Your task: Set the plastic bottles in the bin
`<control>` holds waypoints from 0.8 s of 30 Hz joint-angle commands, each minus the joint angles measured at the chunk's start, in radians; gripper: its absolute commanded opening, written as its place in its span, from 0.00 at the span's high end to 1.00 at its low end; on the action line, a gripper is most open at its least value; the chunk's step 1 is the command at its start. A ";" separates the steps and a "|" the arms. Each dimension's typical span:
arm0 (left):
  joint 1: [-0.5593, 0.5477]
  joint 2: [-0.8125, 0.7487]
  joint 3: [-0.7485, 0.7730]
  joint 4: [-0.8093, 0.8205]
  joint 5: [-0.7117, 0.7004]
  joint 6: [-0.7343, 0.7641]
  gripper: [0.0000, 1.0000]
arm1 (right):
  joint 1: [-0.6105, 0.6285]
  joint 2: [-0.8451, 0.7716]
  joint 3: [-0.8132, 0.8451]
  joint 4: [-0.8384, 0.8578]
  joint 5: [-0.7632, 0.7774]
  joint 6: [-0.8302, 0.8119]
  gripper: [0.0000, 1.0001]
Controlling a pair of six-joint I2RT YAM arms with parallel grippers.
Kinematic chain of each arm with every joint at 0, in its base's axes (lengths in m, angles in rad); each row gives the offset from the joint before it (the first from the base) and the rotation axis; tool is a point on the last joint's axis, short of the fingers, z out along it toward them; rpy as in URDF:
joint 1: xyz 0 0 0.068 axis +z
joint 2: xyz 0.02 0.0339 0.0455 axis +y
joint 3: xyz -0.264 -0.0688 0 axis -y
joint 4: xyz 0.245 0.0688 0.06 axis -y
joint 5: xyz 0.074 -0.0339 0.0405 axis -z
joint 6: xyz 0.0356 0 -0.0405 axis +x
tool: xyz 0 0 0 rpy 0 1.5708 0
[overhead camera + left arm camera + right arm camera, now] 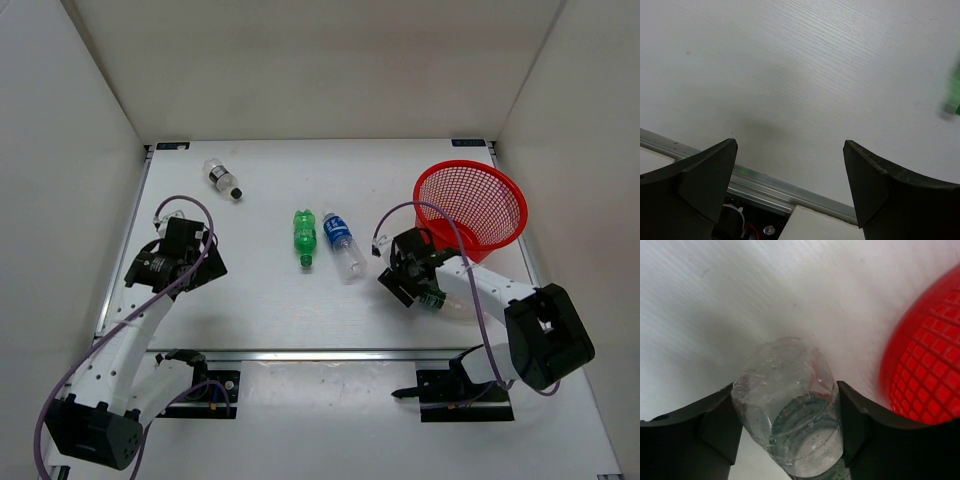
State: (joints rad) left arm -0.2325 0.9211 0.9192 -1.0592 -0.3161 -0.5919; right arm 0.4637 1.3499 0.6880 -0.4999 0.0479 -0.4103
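My right gripper point(408, 268) is shut on the clear bottle with the dark green label point(432, 298), just left of the red mesh bin point(497, 236). In the right wrist view the jaws point(787, 405) press both sides of that bottle point(785, 385), and the bin point(930, 370) is at the right. The green bottle point(304, 237) and the clear bottle with the blue label point(343, 243) lie side by side mid-table. The clear bottle with the black cap point(222, 178) lies at the far left. My left gripper point(208, 258) point(790, 150) is open and empty over bare table.
White walls enclose the table on three sides. A metal rail point(790, 187) runs along the table's near edge, just under my left gripper. A blurred edge of the green bottle point(954, 95) shows at the right of the left wrist view.
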 commanded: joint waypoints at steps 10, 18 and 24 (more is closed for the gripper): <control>-0.001 0.018 0.043 0.041 -0.011 0.014 0.01 | 0.254 0.062 0.430 -0.186 0.121 0.071 0.64; -0.036 0.031 0.035 0.076 -0.014 0.010 0.02 | 0.150 -0.113 0.731 0.063 -0.072 0.051 0.50; -0.068 0.084 0.061 0.096 -0.017 0.023 0.01 | -0.094 -0.123 0.774 0.196 -0.138 0.062 0.46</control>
State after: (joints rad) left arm -0.2752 0.9863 0.9321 -0.9939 -0.3191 -0.5827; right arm 0.4480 1.2129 1.4563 -0.3885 -0.0216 -0.3519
